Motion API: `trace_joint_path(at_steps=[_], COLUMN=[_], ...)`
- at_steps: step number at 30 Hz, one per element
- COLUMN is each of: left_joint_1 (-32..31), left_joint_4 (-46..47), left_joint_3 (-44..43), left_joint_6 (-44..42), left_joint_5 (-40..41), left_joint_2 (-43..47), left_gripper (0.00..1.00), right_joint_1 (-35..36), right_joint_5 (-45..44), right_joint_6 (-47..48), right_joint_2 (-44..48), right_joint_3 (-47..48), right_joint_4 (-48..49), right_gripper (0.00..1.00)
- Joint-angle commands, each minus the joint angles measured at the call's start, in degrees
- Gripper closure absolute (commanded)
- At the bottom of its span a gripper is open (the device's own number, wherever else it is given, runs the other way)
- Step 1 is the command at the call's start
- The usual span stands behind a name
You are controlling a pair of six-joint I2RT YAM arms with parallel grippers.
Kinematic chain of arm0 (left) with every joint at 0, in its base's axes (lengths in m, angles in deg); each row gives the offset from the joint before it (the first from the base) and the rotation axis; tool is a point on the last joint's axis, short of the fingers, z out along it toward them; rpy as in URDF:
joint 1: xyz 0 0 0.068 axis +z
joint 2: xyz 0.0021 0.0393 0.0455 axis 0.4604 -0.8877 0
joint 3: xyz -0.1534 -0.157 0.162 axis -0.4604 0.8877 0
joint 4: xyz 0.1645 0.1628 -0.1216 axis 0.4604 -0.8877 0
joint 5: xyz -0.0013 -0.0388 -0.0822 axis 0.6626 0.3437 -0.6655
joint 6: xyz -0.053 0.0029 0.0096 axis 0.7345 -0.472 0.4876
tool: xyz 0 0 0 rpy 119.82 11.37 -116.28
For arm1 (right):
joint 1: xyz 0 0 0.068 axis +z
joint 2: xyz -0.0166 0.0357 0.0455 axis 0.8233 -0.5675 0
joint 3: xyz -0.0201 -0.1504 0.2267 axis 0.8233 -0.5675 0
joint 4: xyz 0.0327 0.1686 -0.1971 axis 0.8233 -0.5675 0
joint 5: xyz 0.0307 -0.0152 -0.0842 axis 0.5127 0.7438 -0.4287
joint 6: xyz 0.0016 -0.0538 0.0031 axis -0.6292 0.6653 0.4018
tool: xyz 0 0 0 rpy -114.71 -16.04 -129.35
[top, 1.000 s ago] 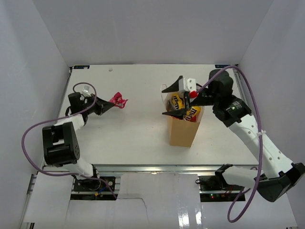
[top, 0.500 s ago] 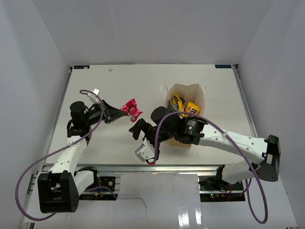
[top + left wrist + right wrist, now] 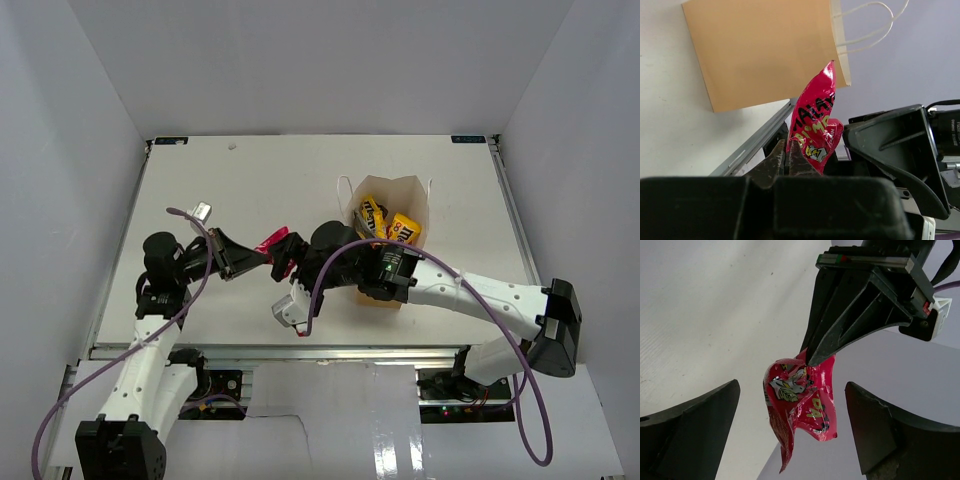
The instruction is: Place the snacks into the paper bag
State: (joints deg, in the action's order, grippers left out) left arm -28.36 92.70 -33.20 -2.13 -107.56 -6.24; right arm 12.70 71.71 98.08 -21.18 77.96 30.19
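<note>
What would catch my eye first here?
A shiny pink-red packet hangs in midair, pinched by the left gripper, while the right gripper sits open with a finger on either side of it. Beside them stands the tan paper bag, with yellow packets visible through its open top.

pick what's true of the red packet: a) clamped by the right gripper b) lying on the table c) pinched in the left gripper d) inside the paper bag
c: the left gripper is shut on the red packet in the air, while the right gripper stands open around it.
</note>
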Motion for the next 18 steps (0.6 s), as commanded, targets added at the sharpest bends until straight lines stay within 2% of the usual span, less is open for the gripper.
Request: trace_joint_path(at_steps=[1, 3, 6, 7, 9, 10, 12, 13, 16, 18], left_joint_1=[-0.2, -0.2, -0.2, -0.2, -0.2, -0.2, -0.2, -0.2, -0.2, -0.2], left_joint_4=[-2.8, -2.9, -3.2, -5.0, -5.2, -5.2, -5.7, -6.3, -9.3, -9.7], left_joint_3=[0.7, 0.7, 0.3, 0.3, 0.2, 0.1, -0.2, -1.1, -4.5, -6.6], left_joint_6=[0.7, 1.0, 1.0, 1.0, 1.3, 1.6, 1.6, 1.4, -0.9, -2.4], left_joint_5=[-1.9, -2.1, -2.2, -2.1, -1.9, -1.9, -1.6, -1.2, 0.4, 1.3], left_joint_2=[2.9, 3.6, 4.8, 5.0, 5.4, 5.5, 5.8, 6.0, 6.4, 6.6], left_gripper=[1.00, 1.00, 1.00, 1.00, 1.00, 1.00, 0.89, 0.70, 0.37, 0.32], right_joint_1=[0.2, 0.2, 0.1, 0.2, 0.1, 0.2, 0.2, 0.2, 0.1, 0.0], right_joint_5=[-1.4, -2.2, -3.0, -2.8, -2.4, -2.3, -2.3, -2.1, -1.3, -0.5], right_joint_6=[0.7, 0.7, 0.9, 0.7, 0.2, 0.0, -0.2, -0.4, -2.3, -5.2], right_joint_2=[-0.9, -1.5, -2.1, -2.0, -1.5, -1.3, -0.8, -0.6, 0.9, 2.4], right_joint_3=[0.3, -0.1, 0.5, 0.7, 0.8, 0.7, 0.5, 0.5, 0.5, 0.9], right_joint_4=[4.4, 5.1, 4.7, 4.3, 3.6, 3.6, 3.2, 3.3, 3.1, 3.0], right_gripper=[0.09, 0.13, 0.35, 0.49, 0.63, 0.66, 0.72, 0.77, 0.83, 0.84])
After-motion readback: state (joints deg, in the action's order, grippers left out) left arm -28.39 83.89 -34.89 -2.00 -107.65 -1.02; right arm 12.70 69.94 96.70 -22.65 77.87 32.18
